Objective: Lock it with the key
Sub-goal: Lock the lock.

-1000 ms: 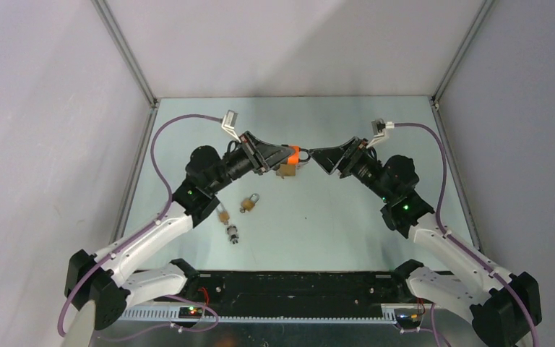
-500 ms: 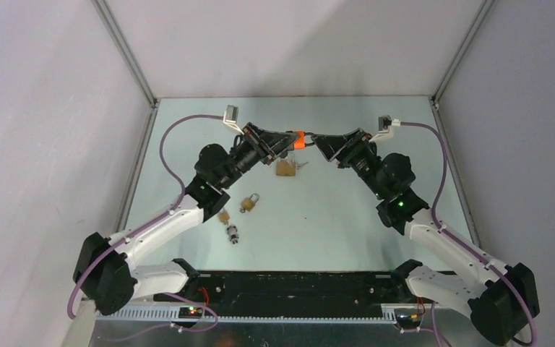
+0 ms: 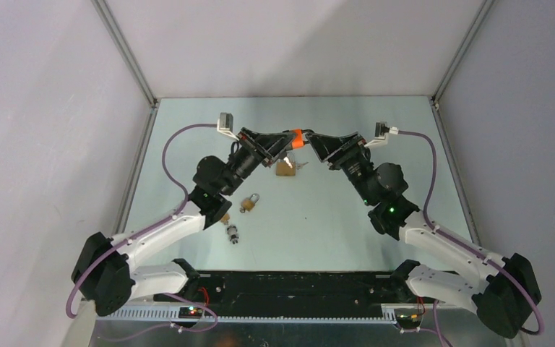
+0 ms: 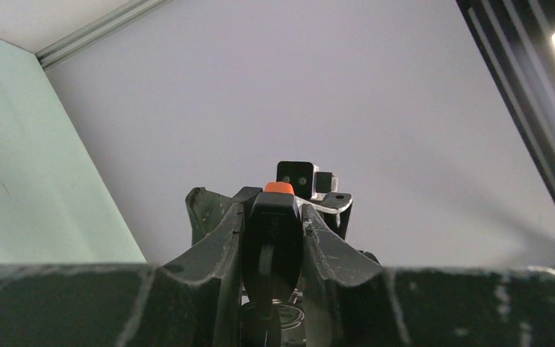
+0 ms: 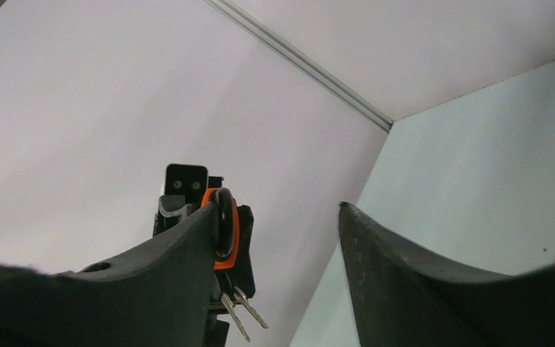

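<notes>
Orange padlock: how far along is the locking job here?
Done: the left gripper holds the orange-and-black padlock clamped above the table. In hand: the right gripper, open, sits beside it, with silver keys dangling under the padlock. Left: gripping a key and turning it.

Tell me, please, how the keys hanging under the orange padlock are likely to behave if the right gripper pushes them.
The keys hang loose below the orange padlock, so they would probably swing aside rather than resist. They look thin and flat, likely light and slippery to pinch. The padlock itself, clamped in the left gripper, should feel rigid.
</notes>
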`<state>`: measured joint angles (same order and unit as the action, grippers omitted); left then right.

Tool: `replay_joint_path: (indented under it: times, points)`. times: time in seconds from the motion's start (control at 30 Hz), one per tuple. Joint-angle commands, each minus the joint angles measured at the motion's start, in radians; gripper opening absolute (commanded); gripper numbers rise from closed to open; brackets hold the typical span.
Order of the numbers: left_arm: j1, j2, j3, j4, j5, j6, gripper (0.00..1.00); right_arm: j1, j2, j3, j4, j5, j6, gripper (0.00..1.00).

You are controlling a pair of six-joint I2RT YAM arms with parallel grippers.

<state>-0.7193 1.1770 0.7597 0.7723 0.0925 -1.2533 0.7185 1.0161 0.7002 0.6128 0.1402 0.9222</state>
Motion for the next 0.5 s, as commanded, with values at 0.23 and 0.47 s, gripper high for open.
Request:
replay_joint_path:
  times: [0.23,0.47]
  points:
    - [-0.026,-0.042,-0.023,0.16,-0.103,-0.118,0.0,0.024,0.095,-0.006,0.232,0.051,0.036,0.41]
    - [-0.027,-0.014,-0.003,0.173,-0.1,-0.127,0.0,0.023,0.119,0.001,0.264,0.026,0.036,0.43]
